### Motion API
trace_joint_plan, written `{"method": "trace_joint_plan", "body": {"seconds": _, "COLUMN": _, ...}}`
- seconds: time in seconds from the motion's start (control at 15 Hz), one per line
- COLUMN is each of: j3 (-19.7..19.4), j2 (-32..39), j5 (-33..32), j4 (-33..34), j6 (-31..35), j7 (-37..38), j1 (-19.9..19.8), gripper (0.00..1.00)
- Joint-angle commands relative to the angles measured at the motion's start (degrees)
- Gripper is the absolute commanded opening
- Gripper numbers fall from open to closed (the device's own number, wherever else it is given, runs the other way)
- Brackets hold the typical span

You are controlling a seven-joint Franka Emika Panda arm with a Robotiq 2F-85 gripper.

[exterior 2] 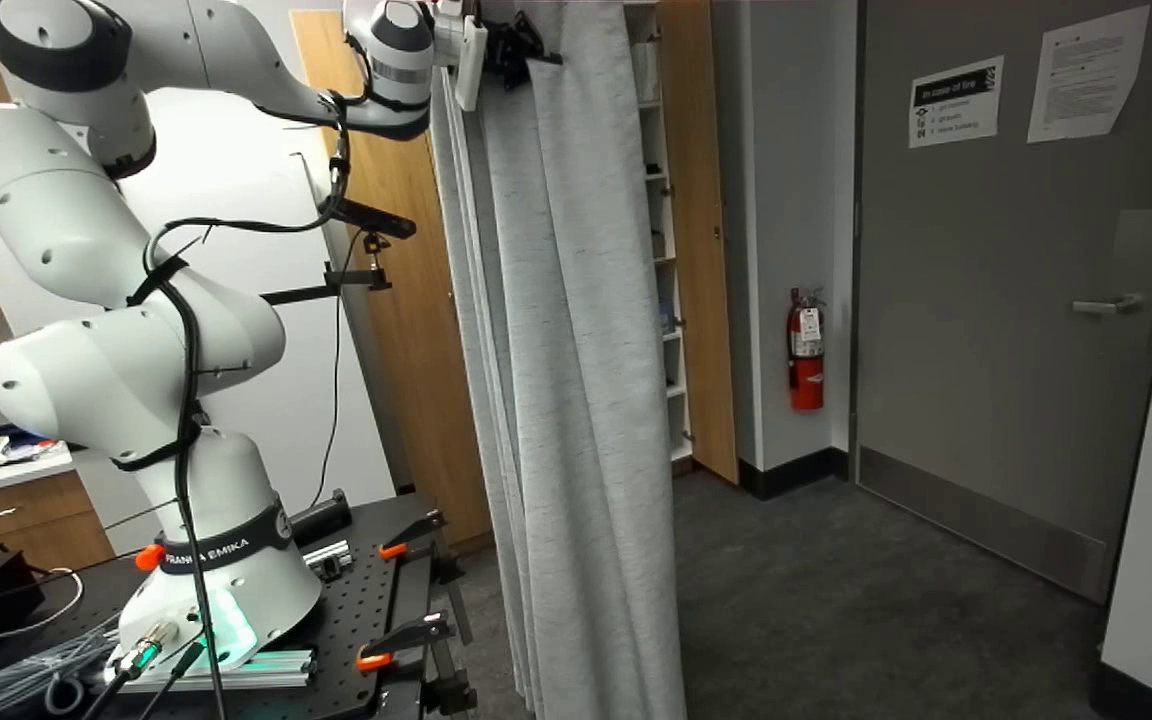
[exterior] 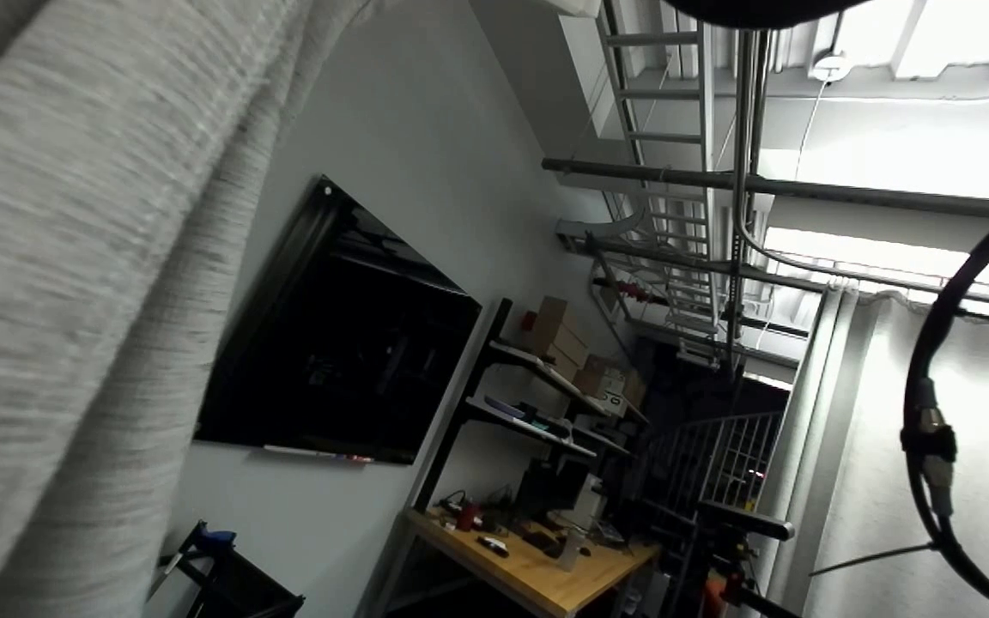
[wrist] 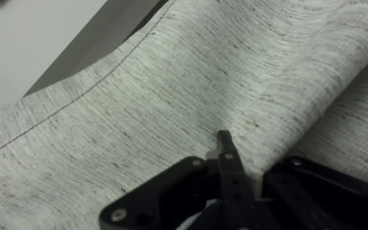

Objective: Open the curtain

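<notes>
The jaws are clenched upon a fold of the curtain [wrist: 113,127], which is pinched between the two fingers [wrist: 232,174]. In the wrist view, the curtain spreads above the jaws and on both sides of them, with its stitched edge up and to the left. In an exterior view, most of the curtain hangs below the jaws in long folds, and the fire extinguisher [exterior 2: 806,355] is lower than they are, well apart to the right.

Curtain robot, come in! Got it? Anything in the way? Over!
Gripper clamped on the curtain. Hanging in long folds. Open cabinet door behind it; can't tell if it blocks.
</notes>
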Motion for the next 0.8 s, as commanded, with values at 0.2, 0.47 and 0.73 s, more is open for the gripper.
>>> {"method": "trace_joint_plan", "body": {"seconds": 0.2, "j3": 11.8, "j2": 2.7, "j5": -0.8, "j4": 1.4, "j6": -1.1, "j7": -0.9, "j1": 0.6, "gripper": 0.00}}
{"method": "trace_joint_plan", "body": {"seconds": 0.47, "j3": 14.4, "j2": 1.5, "j5": -0.1, "j4": 3.6, "j6": -4.0, "j7": -1.6, "j1": -0.7, "gripper": 0.00}}
{"method": "trace_joint_plan", "body": {"seconds": 0.73, "j3": 15.4, "j2": -0.2, "j5": 0.6, "j4": 5.7, "j6": -9.7, "j7": -0.5, "j1": -2.0, "gripper": 0.00}}
